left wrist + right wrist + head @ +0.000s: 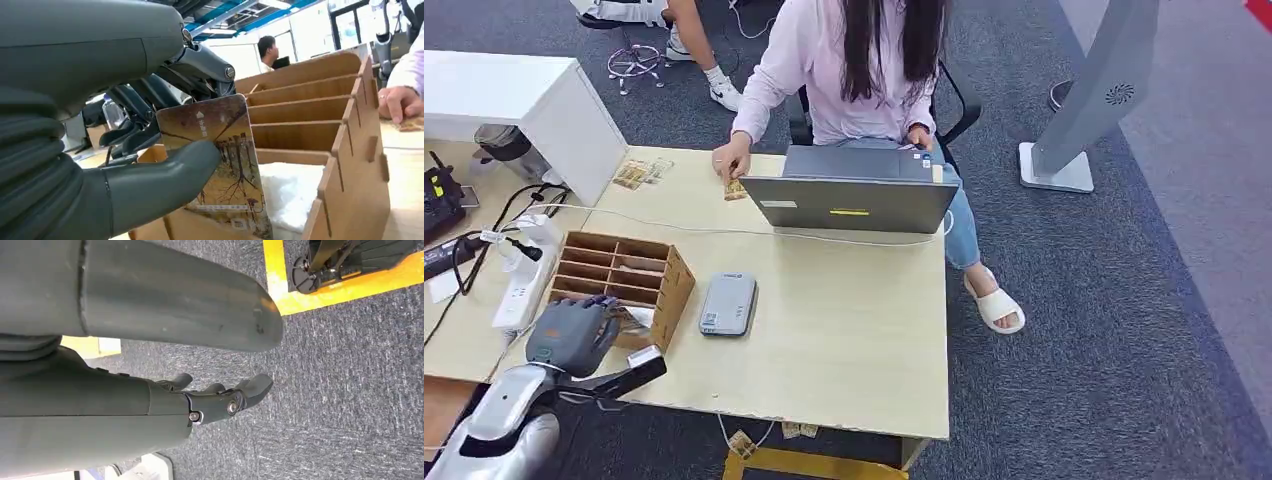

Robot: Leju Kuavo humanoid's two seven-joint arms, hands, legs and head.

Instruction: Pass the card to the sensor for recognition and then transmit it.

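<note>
- The table (844, 330) carries everything; a person (854, 60) sits across it behind a laptop (854, 195), one hand on a card by the laptop's corner.
- The wooden rack (624, 280) stands at the robot's left, its slots open upward. The grey sensor (728, 304) lies flat just beside the rack, towards the table's middle.
- The left hand (574, 335) is at the rack's near end, pinching the card (225, 165) between thumb and fingers. The card stands nearly upright, its lower edge apparently still within the nearest slot.
- The right hand (220, 400) hangs over the carpet, holding nothing, fingers loosely apart.
- The step in hand looks like drawing the card out. It would be best lifted straight along the slot, so the edges do not catch the dividers.
- The thumb covers only part of the face, so the pinch should stay firm and the card flat.
- The card should then go low and level over the sensor, face down.
</note>
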